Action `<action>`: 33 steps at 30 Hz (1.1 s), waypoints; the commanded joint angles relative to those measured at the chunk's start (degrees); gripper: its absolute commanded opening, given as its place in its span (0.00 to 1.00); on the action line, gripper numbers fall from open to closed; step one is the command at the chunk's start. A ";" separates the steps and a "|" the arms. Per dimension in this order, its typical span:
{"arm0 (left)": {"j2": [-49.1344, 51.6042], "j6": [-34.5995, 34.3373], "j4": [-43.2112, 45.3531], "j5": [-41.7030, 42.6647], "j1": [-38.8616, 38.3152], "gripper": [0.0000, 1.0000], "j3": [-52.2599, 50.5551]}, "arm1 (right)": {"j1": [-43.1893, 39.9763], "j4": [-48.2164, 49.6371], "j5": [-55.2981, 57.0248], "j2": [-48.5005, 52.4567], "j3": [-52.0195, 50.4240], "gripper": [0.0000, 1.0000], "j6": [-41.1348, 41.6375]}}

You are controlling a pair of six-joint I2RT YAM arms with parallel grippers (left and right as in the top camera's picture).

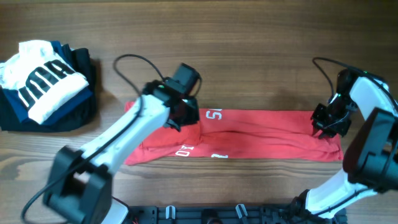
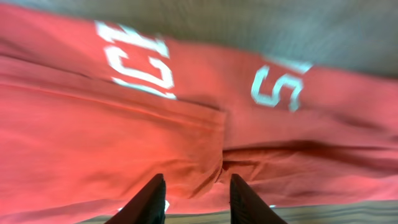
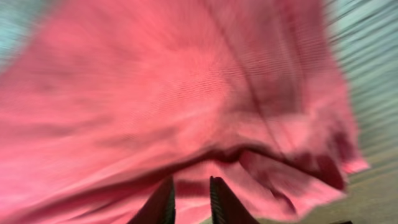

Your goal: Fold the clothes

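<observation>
i see the wood-grain bench [image 1: 249,37] carrying a long red shirt [image 1: 261,134], soft, creased and white-lettered, lying flat across the middle (a bundled clothes pile [image 1: 46,84] sits far left). the right gripper [image 3: 189,202] is slightly open over its rumpled end. the left gripper [image 2: 196,199] is parted over a ridge.
</observation>
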 commanded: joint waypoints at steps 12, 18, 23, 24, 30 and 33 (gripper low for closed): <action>-3.93 1.16 -4.57 -2.05 6.80 0.36 -0.26 | -8.79 9.68 5.46 -10.12 -4.37 0.73 -2.73; -3.93 1.18 -4.74 -2.05 6.80 0.37 -0.26 | -8.76 15.63 3.87 -9.86 -10.51 0.80 -7.34; -3.91 1.18 -4.72 -2.08 6.80 0.39 -0.26 | -8.76 19.43 3.61 -9.84 -15.10 0.80 -9.73; -3.91 1.18 -4.72 -2.08 6.80 0.39 -0.26 | -8.76 19.98 3.61 -9.84 -15.78 0.80 -9.75; -3.91 1.18 -4.74 -2.08 6.80 0.39 -0.26 | -8.76 21.90 3.02 -8.04 -17.77 0.80 -9.75; -3.91 1.18 -4.74 -2.08 6.80 0.39 -0.26 | -8.76 22.25 1.77 -6.40 -18.03 0.80 -9.79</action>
